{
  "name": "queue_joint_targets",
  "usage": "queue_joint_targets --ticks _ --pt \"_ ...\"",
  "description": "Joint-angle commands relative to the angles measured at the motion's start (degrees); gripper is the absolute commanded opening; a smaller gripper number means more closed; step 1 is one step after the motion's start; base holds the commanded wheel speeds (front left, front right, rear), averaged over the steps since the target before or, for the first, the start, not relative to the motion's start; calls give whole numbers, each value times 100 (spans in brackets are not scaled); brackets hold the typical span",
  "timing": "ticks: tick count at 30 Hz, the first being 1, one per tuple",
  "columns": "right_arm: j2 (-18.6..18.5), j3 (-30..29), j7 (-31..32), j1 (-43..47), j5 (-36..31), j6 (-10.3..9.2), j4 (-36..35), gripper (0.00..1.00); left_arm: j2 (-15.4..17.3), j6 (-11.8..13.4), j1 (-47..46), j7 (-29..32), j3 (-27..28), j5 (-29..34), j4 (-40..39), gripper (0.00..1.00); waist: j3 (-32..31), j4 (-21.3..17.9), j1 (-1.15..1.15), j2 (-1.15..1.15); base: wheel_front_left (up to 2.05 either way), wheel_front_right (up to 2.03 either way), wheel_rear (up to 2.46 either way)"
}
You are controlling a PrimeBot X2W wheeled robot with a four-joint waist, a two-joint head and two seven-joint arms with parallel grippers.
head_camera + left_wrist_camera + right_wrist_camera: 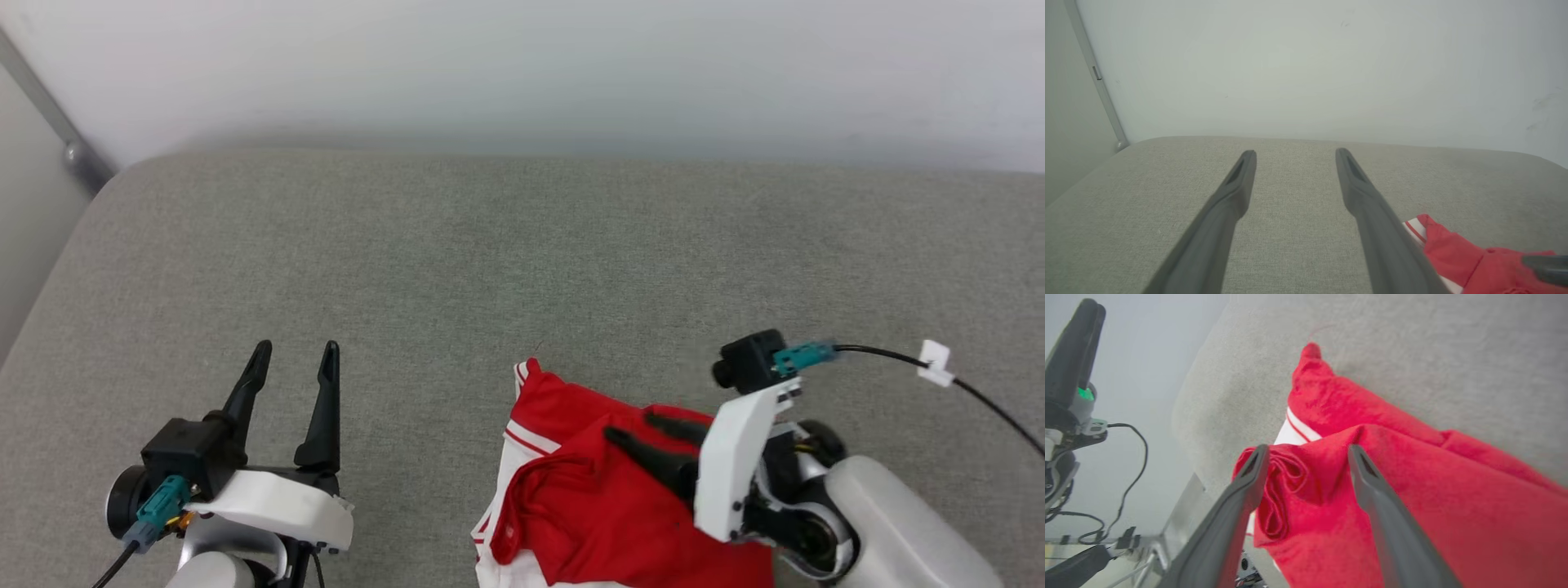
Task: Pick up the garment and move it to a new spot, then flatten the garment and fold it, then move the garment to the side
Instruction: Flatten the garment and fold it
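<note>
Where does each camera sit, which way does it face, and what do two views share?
Head view: on the head, facing forward and down at the grey surface; shows the open left gripper and the right gripper over the garment.
Left wrist view: on the left wrist, looking along its fingers across the surface toward the wall.
Right wrist view: on the right wrist, looking along its open fingers onto the garment.
Shared: all three show the garment.

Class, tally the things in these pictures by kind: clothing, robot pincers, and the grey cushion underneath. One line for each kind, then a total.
garment: 1
pincers: 2 (left pincer, right pincer)
cushion: 1
Total: 4
</note>
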Motion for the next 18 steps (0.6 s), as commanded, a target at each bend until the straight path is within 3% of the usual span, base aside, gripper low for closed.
queue_joint_targets --ticks 1,6,9,13,18 --pt "-281 -180 -471 -29 -701 -2 17 100 45 46 114 -35 19 -13 5 100 -151 -130 0 0 0 0 0" --pt "-629 -1255 -1301 391 -2256 -2 22 100 106 144 282 -46 67 27 -20 100 -331 -291 0 0 0 0 0" --pt "-571 -2156 -1698 769 -2927 -2 -283 100 122 201 372 -57 100 41 -23 100 -408 -366 0 0 0 0 0" --pt "-263 -3098 -2081 1359 -3501 -2 -928 100 140 249 497 -77 138 62 -34 100 -490 -460 0 0 0 0 0" --pt "159 -3581 -2425 2046 -3747 -2 -1733 100 124 286 580 -96 125 181 -94 100 -574 -489 0 0 0 0 0"
